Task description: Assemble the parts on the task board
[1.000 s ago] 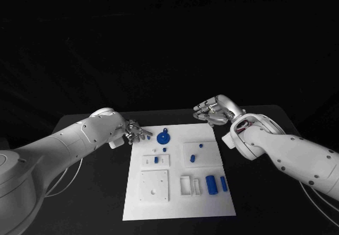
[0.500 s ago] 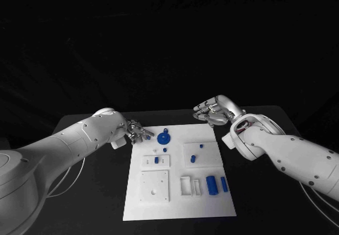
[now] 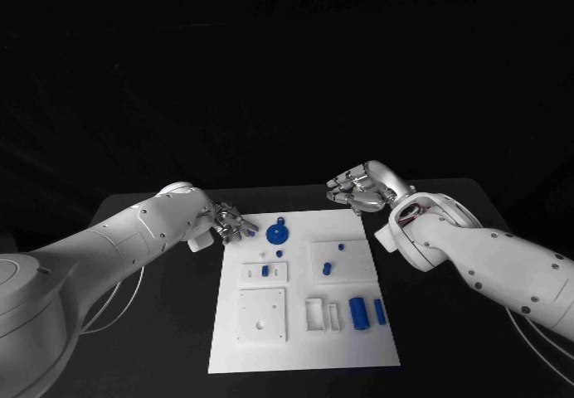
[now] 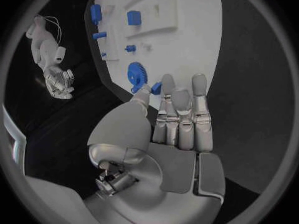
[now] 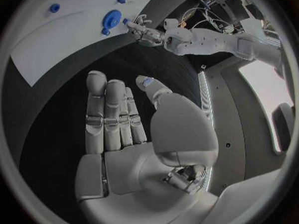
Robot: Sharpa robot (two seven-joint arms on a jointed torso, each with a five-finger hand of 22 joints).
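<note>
The white task board (image 3: 299,340) lies mid-table. At its far left corner my left hand (image 3: 230,224) (image 4: 177,119) has thumb and a finger around a small blue part (image 4: 156,88), not yet gripping it, just beside the blue gear (image 3: 276,235) (image 4: 137,74). My right hand (image 3: 362,189) (image 5: 124,134) hovers past the board's far right corner, fingers straight, thumb apart, holding nothing. Other blue parts sit on the board: a peg (image 3: 265,270) in a white block, a piece (image 3: 327,269) on the square plate, and two cylinders (image 3: 359,311) near the right edge.
White blocks with slots (image 3: 321,315) and a square plate (image 3: 261,313) stand on the board's near half. Black table (image 3: 143,332) surrounds the board on both sides. My left hand (image 5: 148,32) also appears in the right wrist view, and my right hand (image 4: 59,79) in the left wrist view.
The left hand's fingers have shifted slightly at the board's far left corner. The right hand has stayed where it was.
</note>
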